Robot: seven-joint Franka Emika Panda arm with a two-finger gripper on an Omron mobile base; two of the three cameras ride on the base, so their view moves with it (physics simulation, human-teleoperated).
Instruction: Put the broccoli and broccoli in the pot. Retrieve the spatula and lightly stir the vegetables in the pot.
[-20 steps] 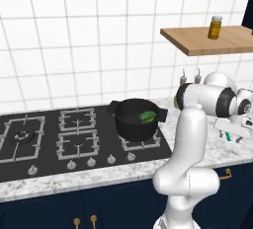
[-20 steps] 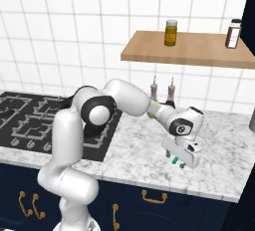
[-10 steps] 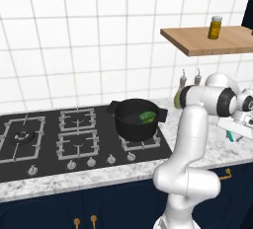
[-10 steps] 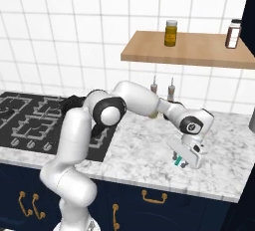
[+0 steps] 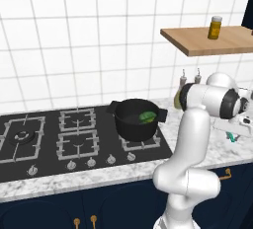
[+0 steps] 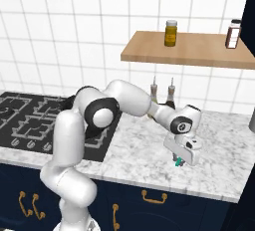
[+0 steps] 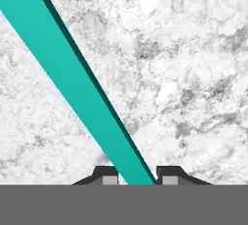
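Marble bench is lying beneath the end effector, whose tips are closing on the spatula, its teal handle running diagonally between them. Further left, broccoli is sitting inside the pot on the stove.

A glossy white robot arm built of rounded, tube-like segments, with dark grey-black rings at its joints and a boxy white hand ending in two small dark fingertips.
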